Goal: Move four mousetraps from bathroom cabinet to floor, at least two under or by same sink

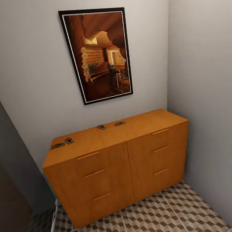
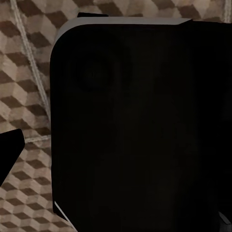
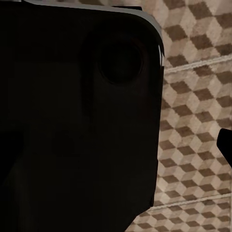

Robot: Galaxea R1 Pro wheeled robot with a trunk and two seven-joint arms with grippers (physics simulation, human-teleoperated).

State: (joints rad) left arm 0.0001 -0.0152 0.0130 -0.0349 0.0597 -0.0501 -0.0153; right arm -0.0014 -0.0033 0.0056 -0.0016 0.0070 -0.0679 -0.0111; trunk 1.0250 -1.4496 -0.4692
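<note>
Item: four mousetraps (image 1: 69, 140) lying on cabinet (image 1: 117, 169) top, two left, two centre | I'm facing it, traps ahead and above bathroom floor (image 1: 150, 224) | tools: grip state untellable (wrist views looking at dark housing).

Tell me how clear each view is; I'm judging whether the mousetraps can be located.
Head view: evenly lit, slightly soft; four mousetraps readable on the cabinet top, dark shadowed band at left. Left wrist view: a black body blocks most of the frame, tiled floor sharp around it. Right wrist view: likewise, floor at the side.
</note>
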